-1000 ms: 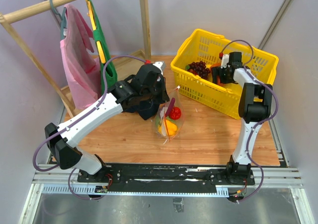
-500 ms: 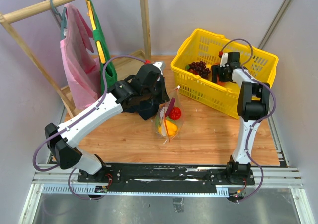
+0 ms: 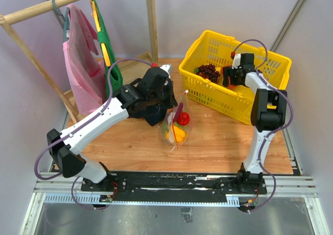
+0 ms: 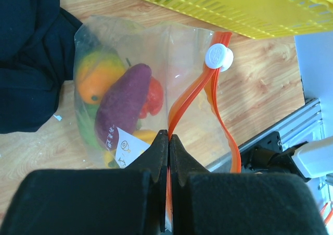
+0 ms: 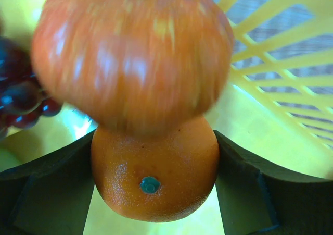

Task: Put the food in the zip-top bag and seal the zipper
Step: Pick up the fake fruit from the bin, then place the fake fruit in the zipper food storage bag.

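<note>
The clear zip-top bag (image 3: 177, 125) hangs from my left gripper over the wooden table and holds a purple eggplant (image 4: 122, 107), an orange (image 4: 99, 76), a red tomato (image 4: 154, 97) and yellow and green pieces. My left gripper (image 4: 169, 136) is shut on the orange-red zipper (image 4: 179, 102) below its white slider (image 4: 218, 56); the bag mouth gapes to the right. In the top view the left gripper (image 3: 170, 107) is at the bag's far end. My right gripper (image 5: 154, 172) is inside the yellow basket (image 3: 234, 76), its fingers against both sides of another orange (image 5: 154, 167).
A red-orange mottled fruit (image 5: 130, 52) rests on that orange, with dark grapes (image 5: 21, 97) beside it. A dark cloth (image 4: 26, 52) lies left of the bag. A wooden rack with a pink garment (image 3: 80, 63) and green hanger stands at the back left.
The right gripper has shifted slightly toward the far side inside the basket. The left arm and the bag have not moved.
</note>
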Action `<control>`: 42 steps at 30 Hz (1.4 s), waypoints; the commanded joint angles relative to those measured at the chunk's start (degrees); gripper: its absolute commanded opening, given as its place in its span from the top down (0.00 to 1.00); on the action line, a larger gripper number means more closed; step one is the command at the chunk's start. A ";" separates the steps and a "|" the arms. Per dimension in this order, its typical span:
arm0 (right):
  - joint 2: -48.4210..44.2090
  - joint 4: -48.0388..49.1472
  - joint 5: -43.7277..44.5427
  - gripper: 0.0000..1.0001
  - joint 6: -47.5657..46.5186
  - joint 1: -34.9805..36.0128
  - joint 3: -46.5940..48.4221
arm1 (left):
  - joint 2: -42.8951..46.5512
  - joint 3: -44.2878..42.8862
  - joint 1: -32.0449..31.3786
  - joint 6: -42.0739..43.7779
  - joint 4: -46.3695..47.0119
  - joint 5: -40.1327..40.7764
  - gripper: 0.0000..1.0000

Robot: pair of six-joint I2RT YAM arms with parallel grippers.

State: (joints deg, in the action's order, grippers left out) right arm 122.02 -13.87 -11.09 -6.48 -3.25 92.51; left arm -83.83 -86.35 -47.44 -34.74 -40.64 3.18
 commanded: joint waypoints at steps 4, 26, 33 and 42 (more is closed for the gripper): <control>-13.33 -1.06 2.62 0.60 0.71 0.43 -3.94 | 1.03 0.64 -0.37 0.55 0.21 1.28 1.00; -39.70 -9.69 4.94 0.63 3.91 3.40 -12.07 | 1.98 3.22 -0.37 2.31 4.87 0.94 1.00; -49.74 -13.26 5.49 0.63 4.45 10.53 -13.09 | 2.01 3.03 -0.28 2.48 5.12 1.17 1.00; -61.26 -14.22 5.17 0.63 7.60 26.68 -16.22 | 2.83 3.35 -0.20 1.89 6.47 2.22 1.00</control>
State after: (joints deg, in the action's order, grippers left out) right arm 64.34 -27.20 -5.87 -1.80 16.53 78.83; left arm -83.09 -83.44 -47.44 -33.21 -36.53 4.21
